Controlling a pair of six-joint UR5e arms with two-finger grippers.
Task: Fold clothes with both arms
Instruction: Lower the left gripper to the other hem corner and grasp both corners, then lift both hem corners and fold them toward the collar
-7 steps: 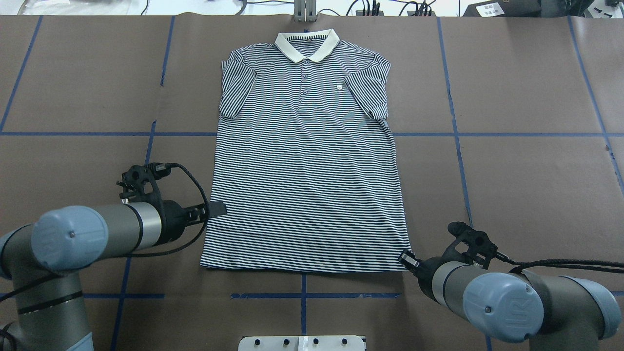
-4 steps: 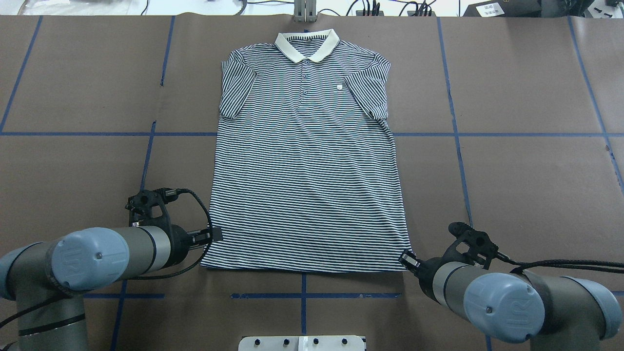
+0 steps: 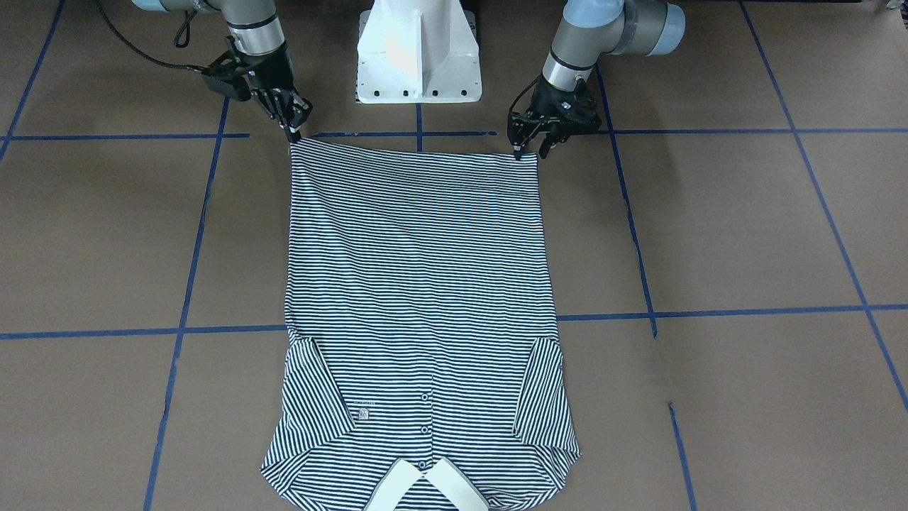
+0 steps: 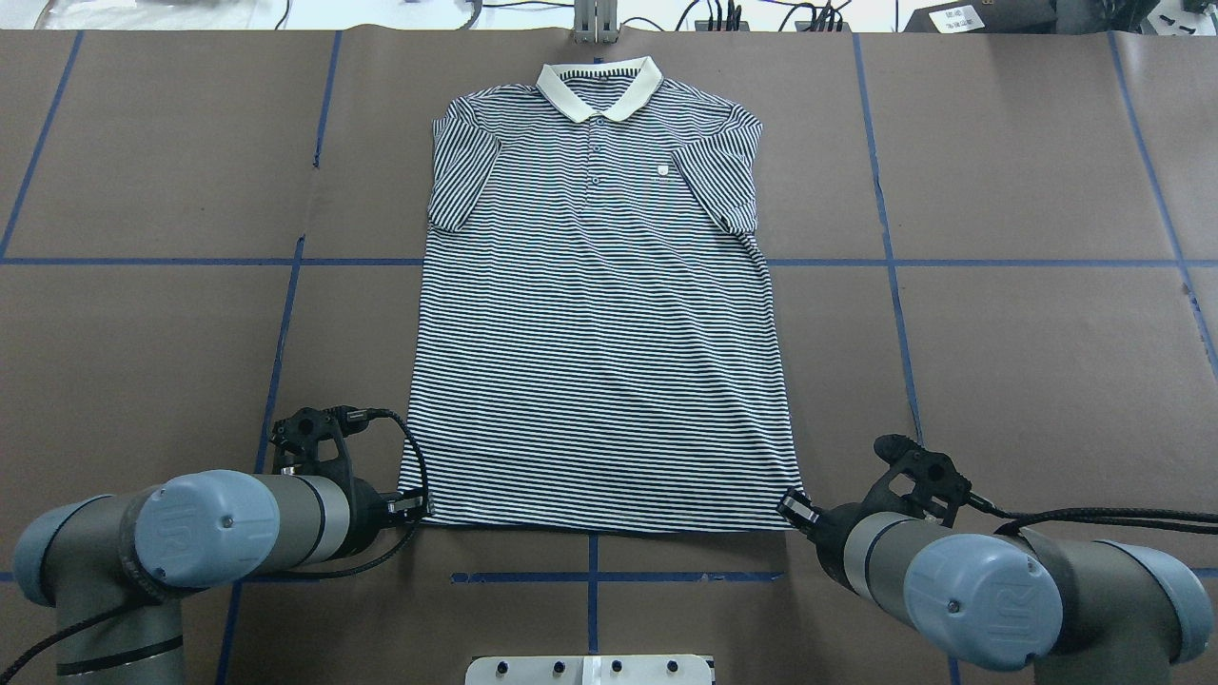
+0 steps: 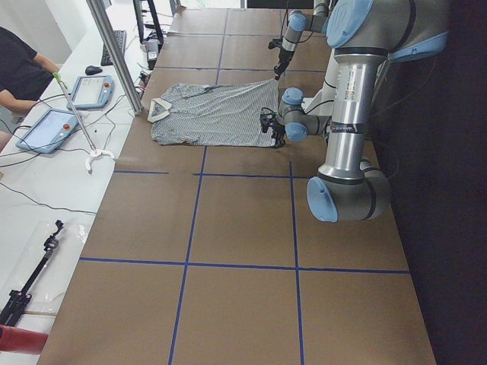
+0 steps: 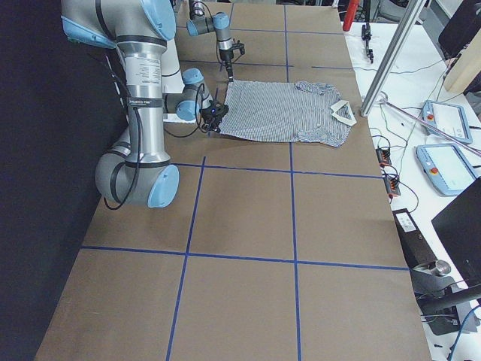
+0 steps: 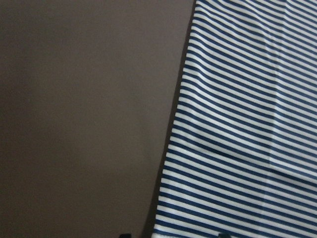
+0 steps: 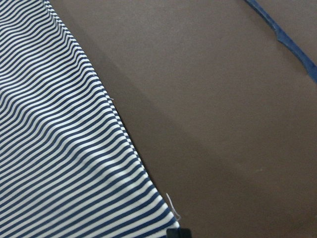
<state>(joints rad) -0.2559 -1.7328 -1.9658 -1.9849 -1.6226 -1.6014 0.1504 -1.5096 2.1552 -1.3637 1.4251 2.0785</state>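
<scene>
The striped polo shirt [image 4: 599, 323] lies flat, front up, on the brown table, cream collar [image 4: 599, 86] at the far edge and hem towards me. My left gripper [image 4: 417, 506] is open at the hem's left corner; in the front-facing view its fingers [image 3: 530, 150] stand apart over that corner. The left wrist view shows the shirt's edge [image 7: 247, 124] between two fingertip ends. My right gripper [image 4: 790, 504] is at the hem's right corner, and in the front-facing view it [image 3: 292, 133] is pinched shut on it. The right wrist view shows that corner [image 8: 168, 208].
The white pedestal base [image 3: 418, 50] stands just behind the hem. Blue tape lines [image 4: 894, 285] grid the brown table cover. A metal post [image 4: 595, 19] rises beyond the collar. A person [image 5: 19, 72] and tablets [image 5: 46, 129] are at a side bench.
My left arm has moved back towards me along the shirt's left edge, from a little above the hem down to the hem corner. My right arm and the shirt have not moved.
</scene>
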